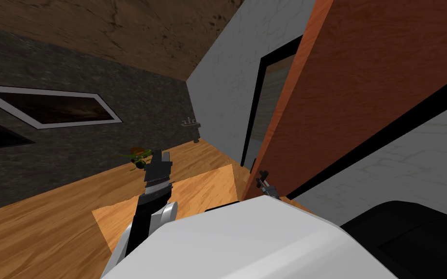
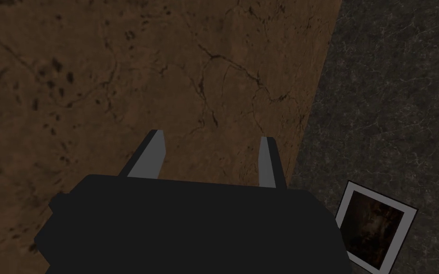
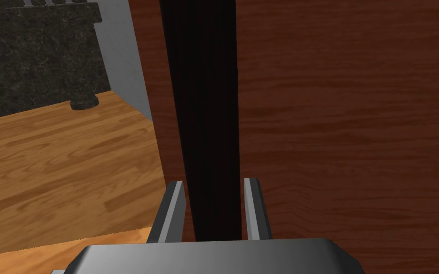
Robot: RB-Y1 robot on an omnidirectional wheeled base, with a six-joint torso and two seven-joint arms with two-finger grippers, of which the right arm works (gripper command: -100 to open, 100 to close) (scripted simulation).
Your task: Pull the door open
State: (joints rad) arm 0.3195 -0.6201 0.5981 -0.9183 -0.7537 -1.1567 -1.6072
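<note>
Door (image 1: 363, 87): red-brown, standing part open from its black frame (image 1: 250, 121).
Right pincer (image 3: 214, 183): closed on the door's dark handle bar (image 3: 204, 95).
Method: hold the bar square and pull along the door's arc, with no twisting.
Left pincer (image 2: 212, 136): spread and empty, well left of the door.
Obstruction: likely my own body, close to the door's edge. A green object (image 1: 137, 157) lies well clear of the door.

Light wooden plank floor (image 1: 48, 227); dark grey stone wall (image 1: 140, 92) bearing a white-framed dark picture (image 1: 53, 107); small green and orange object (image 1: 137, 156) on the floor near it.
</note>
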